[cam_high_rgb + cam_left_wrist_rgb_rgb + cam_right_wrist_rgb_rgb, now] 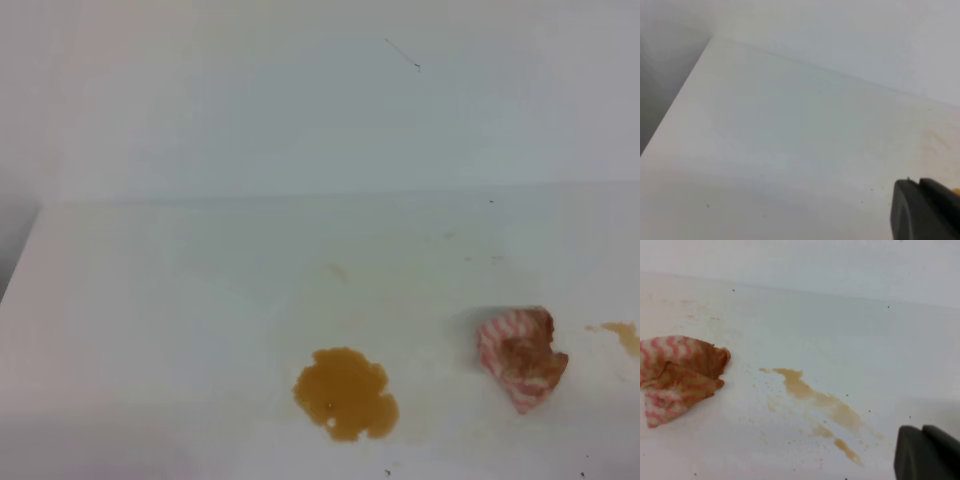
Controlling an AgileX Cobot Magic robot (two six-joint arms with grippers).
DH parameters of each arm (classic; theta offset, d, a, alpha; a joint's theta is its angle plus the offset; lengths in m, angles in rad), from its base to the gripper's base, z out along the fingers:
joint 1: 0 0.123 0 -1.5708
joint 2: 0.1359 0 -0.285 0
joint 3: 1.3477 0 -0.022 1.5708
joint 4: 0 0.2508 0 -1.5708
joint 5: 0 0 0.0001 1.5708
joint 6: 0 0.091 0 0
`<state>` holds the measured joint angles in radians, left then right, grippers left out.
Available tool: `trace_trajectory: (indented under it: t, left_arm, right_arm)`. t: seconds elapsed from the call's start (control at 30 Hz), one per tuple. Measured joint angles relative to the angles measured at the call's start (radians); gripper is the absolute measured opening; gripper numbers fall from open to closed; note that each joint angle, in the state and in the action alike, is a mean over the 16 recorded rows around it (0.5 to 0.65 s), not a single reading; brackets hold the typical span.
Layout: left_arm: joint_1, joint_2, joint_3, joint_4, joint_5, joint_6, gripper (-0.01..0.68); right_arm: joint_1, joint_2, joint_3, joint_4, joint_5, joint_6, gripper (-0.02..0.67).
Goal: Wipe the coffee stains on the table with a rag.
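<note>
Right hand [927, 452] waits closed and empty near the smear [815, 402] — rag [677, 377] lies loose on the bench [840, 325], left of it.

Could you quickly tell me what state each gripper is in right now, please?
Left gripper: only a dark corner shows in its wrist view; open or shut cannot be told.
Right gripper: shut, holding nothing; the rag lies apart on the table.

No legible text or labels anywhere.
</note>
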<state>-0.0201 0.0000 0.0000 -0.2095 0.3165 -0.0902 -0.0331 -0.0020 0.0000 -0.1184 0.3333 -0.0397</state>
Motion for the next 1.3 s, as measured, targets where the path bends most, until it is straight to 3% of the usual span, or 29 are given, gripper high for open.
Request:
trace_trajectory:
  t: [1.3]
  left_arm:
    - [0.0,0.0,0.0,0.0,0.0,0.0,-0.005]
  right_arm:
    - [0.0,0.0,0.0,0.0,0.0,0.0,-0.002]
